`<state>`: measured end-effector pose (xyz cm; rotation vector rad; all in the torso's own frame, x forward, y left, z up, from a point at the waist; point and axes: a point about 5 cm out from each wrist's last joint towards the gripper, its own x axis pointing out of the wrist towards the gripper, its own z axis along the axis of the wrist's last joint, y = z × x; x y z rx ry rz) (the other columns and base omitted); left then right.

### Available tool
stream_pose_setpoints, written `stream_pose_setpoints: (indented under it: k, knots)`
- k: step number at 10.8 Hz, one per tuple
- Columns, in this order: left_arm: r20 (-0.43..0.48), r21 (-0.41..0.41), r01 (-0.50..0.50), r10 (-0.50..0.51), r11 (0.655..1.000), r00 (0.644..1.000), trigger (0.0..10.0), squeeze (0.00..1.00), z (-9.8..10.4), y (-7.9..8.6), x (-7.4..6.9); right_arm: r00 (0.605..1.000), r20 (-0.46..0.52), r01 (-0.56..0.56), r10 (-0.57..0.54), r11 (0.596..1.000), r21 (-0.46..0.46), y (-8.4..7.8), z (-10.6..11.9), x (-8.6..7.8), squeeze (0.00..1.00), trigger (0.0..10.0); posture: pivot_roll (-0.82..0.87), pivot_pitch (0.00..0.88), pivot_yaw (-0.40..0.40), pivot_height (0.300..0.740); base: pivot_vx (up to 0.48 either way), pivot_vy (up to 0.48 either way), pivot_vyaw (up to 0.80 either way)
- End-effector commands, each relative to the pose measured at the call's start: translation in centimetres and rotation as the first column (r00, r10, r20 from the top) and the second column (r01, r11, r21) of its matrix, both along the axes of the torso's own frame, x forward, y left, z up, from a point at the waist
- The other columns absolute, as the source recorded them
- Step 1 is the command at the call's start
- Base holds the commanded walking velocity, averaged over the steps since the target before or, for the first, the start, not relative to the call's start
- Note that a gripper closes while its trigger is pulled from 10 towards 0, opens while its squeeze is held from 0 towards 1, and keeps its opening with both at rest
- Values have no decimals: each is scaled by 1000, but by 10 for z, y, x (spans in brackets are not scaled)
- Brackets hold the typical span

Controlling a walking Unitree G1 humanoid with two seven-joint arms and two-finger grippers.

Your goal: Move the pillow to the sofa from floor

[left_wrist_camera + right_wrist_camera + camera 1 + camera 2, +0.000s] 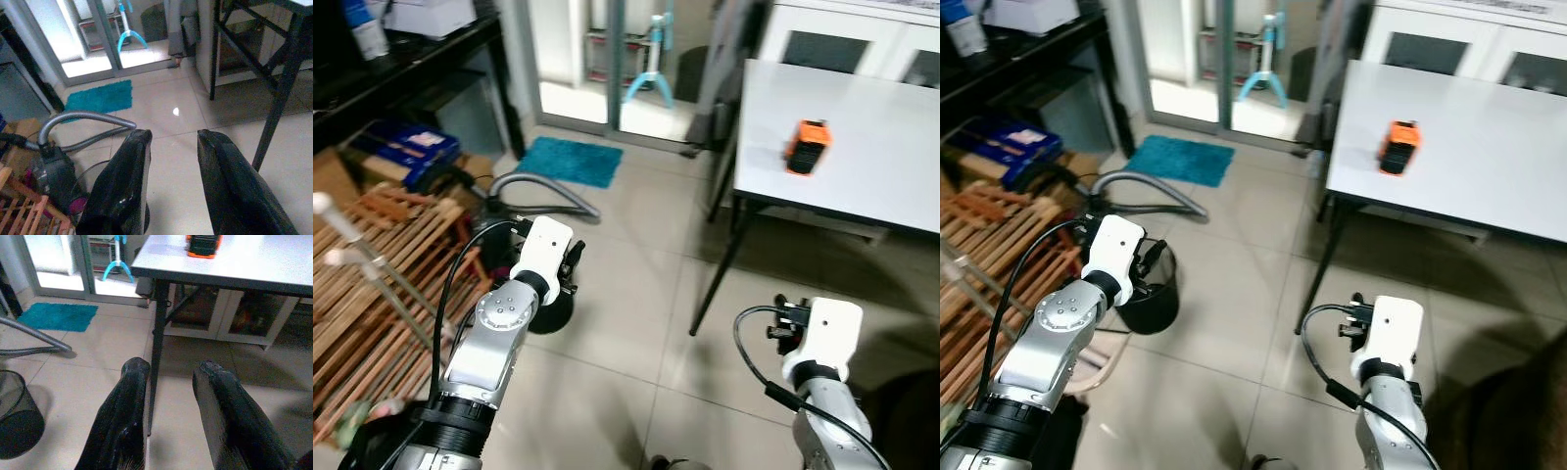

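Bin (1149, 294) beside left gripper (171, 183), contents unseen.

Left arm (499, 323): silver metal links, round joint disc with small screws, black collar near base. White boxy wrist housing (541, 247) on top, black band below it. Black cable (450, 294) loops from wrist back along arm. Left gripper (171, 181): two long glossy black fingers, rounded tips, gap between. Right arm (827, 421): silver, white wrist housing (827, 333), black connector and looping black cable (754, 357). Right gripper (166, 411): same two black fingers, apart.
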<state>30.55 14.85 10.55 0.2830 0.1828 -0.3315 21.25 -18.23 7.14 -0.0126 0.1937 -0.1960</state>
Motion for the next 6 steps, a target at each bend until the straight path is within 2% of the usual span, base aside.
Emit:
stream_pose_setpoints:
  k: [1, 2, 3, 5, 6]
  knots:
    - [2, 14, 7, -7, 1000, 1000, 10000, 0, -1, -1, 0, 1000, 15, 4, -4, 1000, -10, -3, 5, 0, 0, 10000, 3, 0, -8, 740, 0, 0, -800]
    - [10, 22, 10, -11, 1000, 1000, 10000, 0, 0, -1, 1, 1000, 17, 4, -4, 1000, -13, -4, 6, 1, 0, 10000, 3, 0, -9, 740, 0, 0, -800]
    - [14, 30, 15, -16, 999, 1000, 10000, 0, 0, -2, 0, 1000, 19, 4, -4, 1000, -15, -4, 7, 2, 0, 10000, 4, 0, -11, 740, 0, -379, -800]
    - [15, 35, 17, -18, 999, 1000, 10000, 0, 0, -3, 1, 1000, 24, 0, 0, 1000, -20, -2, 8, 4, 0, 10000, 5, 0, -12, 740, 0, -480, 0]
    - [4, 17, 2, -2, 1000, 1000, 10000, 0, -1, -1, 1, 1000, 21, 3, -2, 1000, -30, -2, 9, 4, 0, 10000, 5, 0, -10, 740, 0, 0, -800]
